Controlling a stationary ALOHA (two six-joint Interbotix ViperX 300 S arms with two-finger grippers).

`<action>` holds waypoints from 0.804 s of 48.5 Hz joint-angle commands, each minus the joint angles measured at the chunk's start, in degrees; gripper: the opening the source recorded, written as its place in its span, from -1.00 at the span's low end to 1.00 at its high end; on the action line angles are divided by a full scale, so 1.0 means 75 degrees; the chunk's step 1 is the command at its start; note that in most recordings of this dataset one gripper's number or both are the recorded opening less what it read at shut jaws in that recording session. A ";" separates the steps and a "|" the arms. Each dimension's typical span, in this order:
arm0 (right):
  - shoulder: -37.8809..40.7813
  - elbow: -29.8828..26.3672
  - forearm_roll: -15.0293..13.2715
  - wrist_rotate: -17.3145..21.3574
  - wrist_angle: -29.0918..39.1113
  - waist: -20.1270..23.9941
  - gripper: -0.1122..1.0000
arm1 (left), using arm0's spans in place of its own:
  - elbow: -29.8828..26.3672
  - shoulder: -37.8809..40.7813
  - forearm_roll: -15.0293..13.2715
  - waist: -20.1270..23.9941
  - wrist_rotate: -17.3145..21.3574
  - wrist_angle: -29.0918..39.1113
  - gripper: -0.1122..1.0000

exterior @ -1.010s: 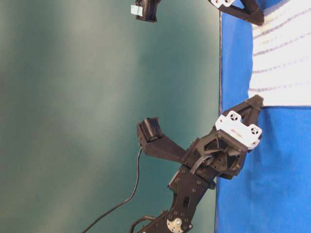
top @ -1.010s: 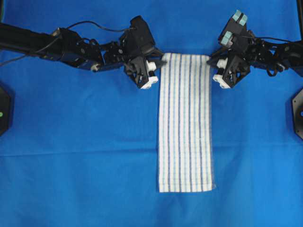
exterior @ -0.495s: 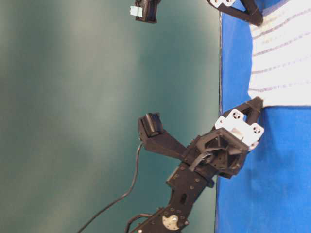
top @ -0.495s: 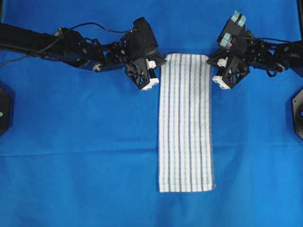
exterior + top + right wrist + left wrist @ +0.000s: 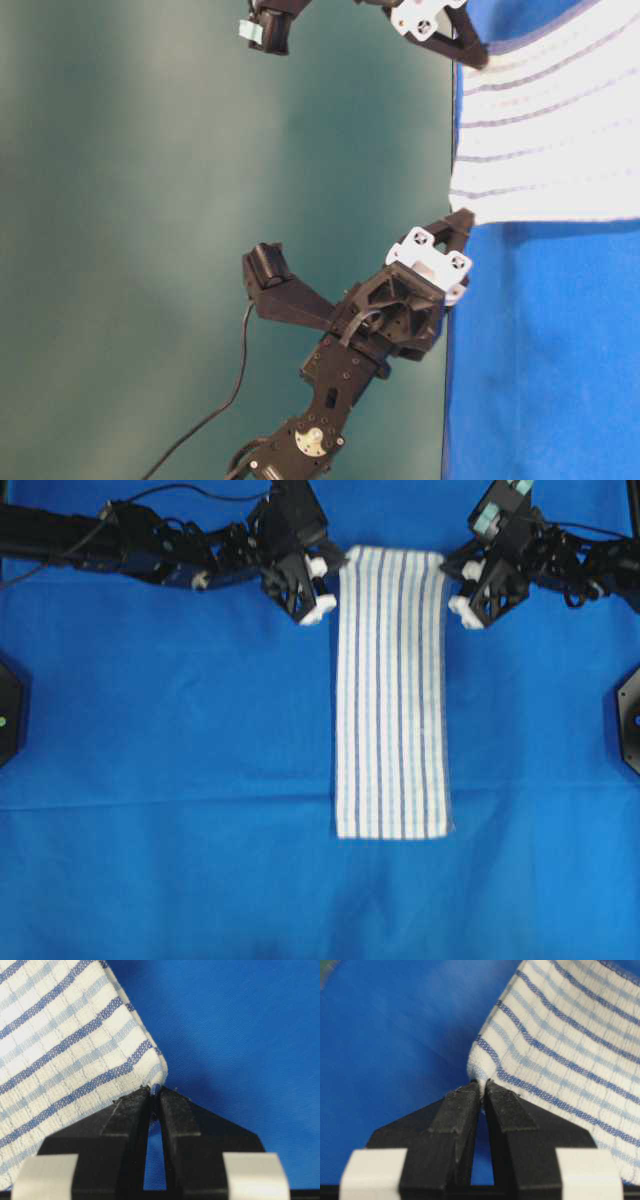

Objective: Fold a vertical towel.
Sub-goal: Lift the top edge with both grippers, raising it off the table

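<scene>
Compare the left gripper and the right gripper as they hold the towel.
The left gripper pinches the towel's top-left corner; the right gripper pinches its top-right corner. The left arm comes in from the left of the overhead view, the right arm from the right. Both have their fingers shut on the cloth's very corner, at about the same height.
</scene>
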 commanded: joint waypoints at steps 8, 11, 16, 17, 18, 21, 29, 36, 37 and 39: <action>-0.0164 -0.0293 -0.0023 -0.0246 -0.0023 -0.0281 -0.66 | -0.0328 -0.0129 0.0000 0.0293 0.0129 -0.0047 -0.73; -0.0164 -0.0340 -0.0012 -0.0316 -0.0023 -0.0305 -0.66 | -0.0328 -0.0141 0.0000 0.0305 0.0129 -0.0047 -0.73; -0.0164 -0.0375 -0.0012 -0.0352 0.0023 -0.0316 -0.66 | -0.0328 -0.0129 0.0000 0.0305 0.0129 -0.0047 -0.73; -0.0164 -0.0387 -0.0023 -0.0352 0.0035 -0.0328 -0.66 | -0.0328 -0.0129 0.0000 0.0305 0.0129 -0.0047 -0.73; -0.0187 -0.0398 -0.0012 -0.0352 0.0059 -0.0316 -0.66 | -0.0305 -0.0141 0.0000 0.0293 0.0129 -0.0047 -0.73; -0.0199 -0.0445 -0.0012 -0.0352 0.0129 -0.0316 -0.66 | -0.0293 -0.0164 0.0000 0.0281 0.0129 -0.0047 -0.73; -0.0574 -0.0574 -0.0023 -0.0422 0.0305 -0.0328 -0.66 | -0.0270 -0.0398 0.0000 0.0246 0.0152 -0.0023 -0.73; -0.1066 -0.0645 -0.0035 -0.0492 0.0586 -0.0316 -0.66 | -0.0270 -0.0691 0.0000 0.0246 0.0293 -0.0023 -0.73; -0.1137 -0.0645 -0.0035 -0.0492 0.0633 -0.0316 -0.66 | -0.0270 -0.0738 0.0000 0.0234 0.0316 -0.0012 -0.73; -0.1301 -0.0645 -0.0035 -0.0504 0.0727 -0.0316 -0.66 | -0.0270 -0.0820 0.0000 0.0199 0.0363 0.0023 -0.73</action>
